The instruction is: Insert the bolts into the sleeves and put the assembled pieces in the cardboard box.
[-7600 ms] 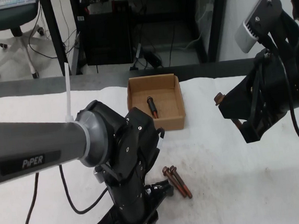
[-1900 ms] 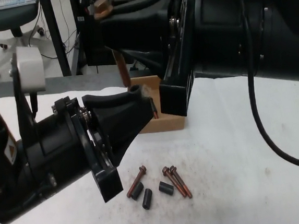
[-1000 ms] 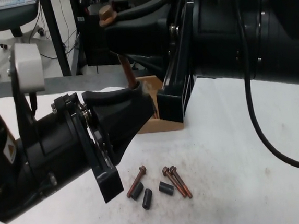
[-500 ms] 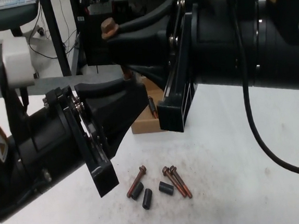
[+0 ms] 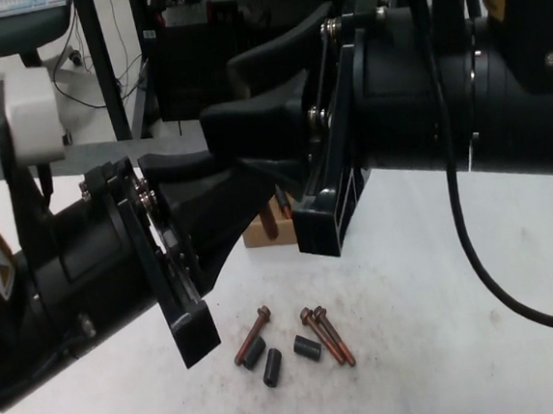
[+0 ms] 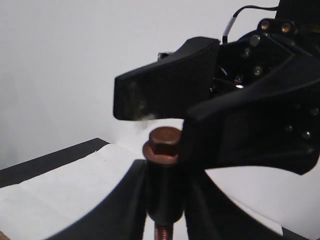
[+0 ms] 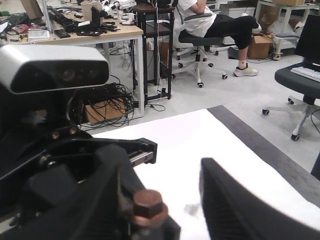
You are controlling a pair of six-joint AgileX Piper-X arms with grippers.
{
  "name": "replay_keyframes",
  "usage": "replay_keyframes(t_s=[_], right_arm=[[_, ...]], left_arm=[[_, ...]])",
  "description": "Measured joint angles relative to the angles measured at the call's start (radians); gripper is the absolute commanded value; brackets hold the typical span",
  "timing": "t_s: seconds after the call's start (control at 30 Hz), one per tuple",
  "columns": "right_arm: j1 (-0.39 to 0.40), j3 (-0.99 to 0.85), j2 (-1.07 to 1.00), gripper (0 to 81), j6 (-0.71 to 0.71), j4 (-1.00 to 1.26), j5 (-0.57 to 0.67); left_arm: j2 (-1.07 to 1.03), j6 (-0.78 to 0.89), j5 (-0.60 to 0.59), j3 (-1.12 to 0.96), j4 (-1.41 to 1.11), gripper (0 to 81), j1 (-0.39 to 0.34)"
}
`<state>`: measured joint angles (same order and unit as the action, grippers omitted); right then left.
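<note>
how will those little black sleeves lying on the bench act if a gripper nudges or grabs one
The loose sleeves lie on their sides, so a nudge would probably roll them, though the white cover may damp that. They look rigid, so they are unlikely to crush. Small and smooth-looking, one might slip from an off-centre pinch.

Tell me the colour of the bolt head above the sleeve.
Copper-brown. The bolt head shows best in the left wrist view.
</note>
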<state>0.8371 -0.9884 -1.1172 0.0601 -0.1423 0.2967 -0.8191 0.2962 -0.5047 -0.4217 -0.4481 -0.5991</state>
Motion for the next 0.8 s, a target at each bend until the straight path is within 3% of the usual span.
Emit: replay_keyframes(t_s=[0.43,0.53,0.67,0.8], right_arm=[[0.000,0.000,0.000,46.8,0.002,0.088,-0.105],[0.000,0.000,0.012,35.0,0.002,0.126,-0.187],[0.000,0.000,0.031,0.2,0.004,0.103,-0.340],[0.000,0.000,0.051,0.6,0.004,0.055,-0.464]], left_arm=[[0.000,-0.036,-0.005,0.000,0.137,0.3,0.043],[0.000,-0.042,0.000,0.000,0.202,0.3,0.052],[-0.025,-0.042,0.053,-0.021,0.329,0.3,0.058],[-0.117,-0.049,0.105,-0.123,0.454,0.3,0.061]])
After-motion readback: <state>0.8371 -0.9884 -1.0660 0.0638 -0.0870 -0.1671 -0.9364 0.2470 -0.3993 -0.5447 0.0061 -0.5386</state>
